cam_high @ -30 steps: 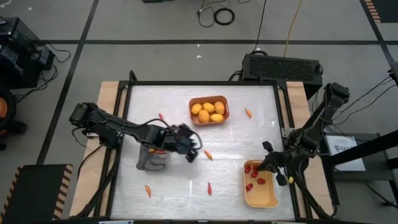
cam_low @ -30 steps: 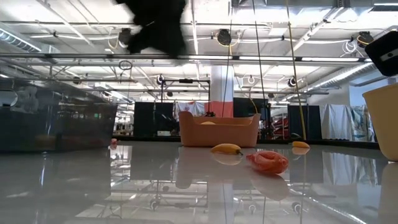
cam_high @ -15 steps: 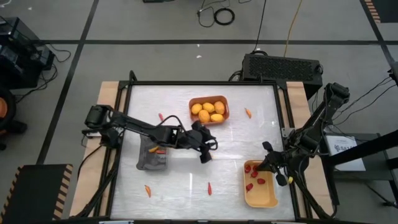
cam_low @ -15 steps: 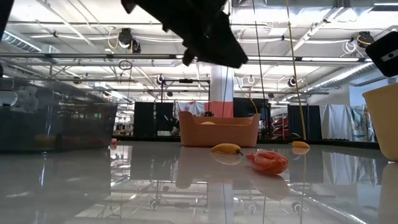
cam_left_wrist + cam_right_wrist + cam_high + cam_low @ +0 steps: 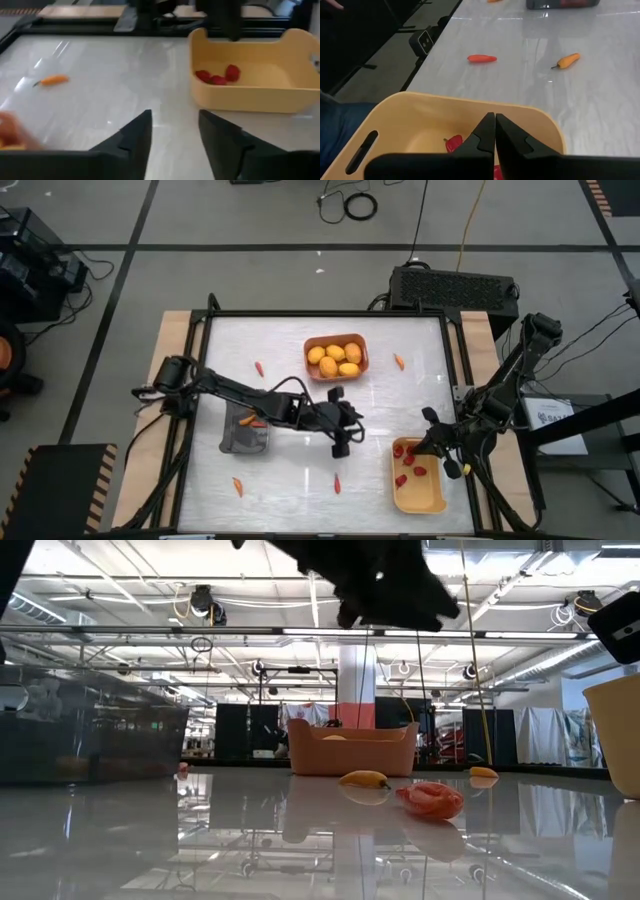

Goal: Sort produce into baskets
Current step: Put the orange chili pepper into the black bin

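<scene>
— Where's the left gripper (image 5: 341, 442) right now?

— Stretched out over the middle of the white table (image 5: 420, 380), above bare tabletop. Its two dark fingers (image 5: 135, 135) stand apart with a clear gap, and there's nothing between them. Just past its tip sits the shallow yellow plastic basket (image 5: 250, 95) with a few small red peppers (image 5: 218, 76) in it. Off to one side of the gripper lies a slim orange chili-like piece (image 5: 52, 79).

— And the dark grey basket (image 5: 246, 434)?

— Back along the left arm, near its elbow, with a red-orange piece in it. The orange plastic basket (image 5: 337, 356) of yellow-orange round fruits (image 5: 335, 358) is on the far side of the gripper, well apart from it.

— The right gripper (image 5: 494, 131)?

— Hanging just over the near rim of the yellow basket, fingers pressed together, holding nothing. Beyond it on the table are a slim red chili piece (image 5: 482, 58) and another orange one (image 5: 567, 60).
</scene>
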Action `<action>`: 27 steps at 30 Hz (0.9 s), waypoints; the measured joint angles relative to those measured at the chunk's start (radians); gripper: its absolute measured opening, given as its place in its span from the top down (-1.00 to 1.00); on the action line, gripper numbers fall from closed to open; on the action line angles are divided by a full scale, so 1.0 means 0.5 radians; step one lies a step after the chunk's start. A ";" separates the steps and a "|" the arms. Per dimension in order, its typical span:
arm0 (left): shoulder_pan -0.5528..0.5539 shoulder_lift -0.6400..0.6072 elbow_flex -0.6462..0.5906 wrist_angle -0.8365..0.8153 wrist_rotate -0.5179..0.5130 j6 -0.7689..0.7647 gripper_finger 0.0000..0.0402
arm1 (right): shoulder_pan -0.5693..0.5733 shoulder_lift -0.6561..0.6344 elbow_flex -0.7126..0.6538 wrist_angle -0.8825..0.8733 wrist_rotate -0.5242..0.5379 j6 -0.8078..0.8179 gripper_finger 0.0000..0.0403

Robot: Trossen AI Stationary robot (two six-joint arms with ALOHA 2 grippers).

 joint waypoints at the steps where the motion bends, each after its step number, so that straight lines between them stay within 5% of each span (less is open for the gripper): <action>1: -0.011 0.012 0.017 0.000 0.000 0.019 0.09 | 0.000 0.001 0.000 -0.001 0.000 -0.008 0.98; 8: -0.042 0.037 0.021 -0.160 0.009 0.015 -0.29 | 0.001 0.001 0.000 -0.001 -0.002 0.030 0.98; 12: -0.116 0.086 0.021 0.004 0.209 0.075 -0.43 | 0.001 0.002 0.000 -0.002 -0.007 0.059 0.98; 27: -0.460 0.374 0.021 0.026 0.312 0.386 -0.47 | 0.000 0.001 0.000 0.141 0.022 0.166 0.98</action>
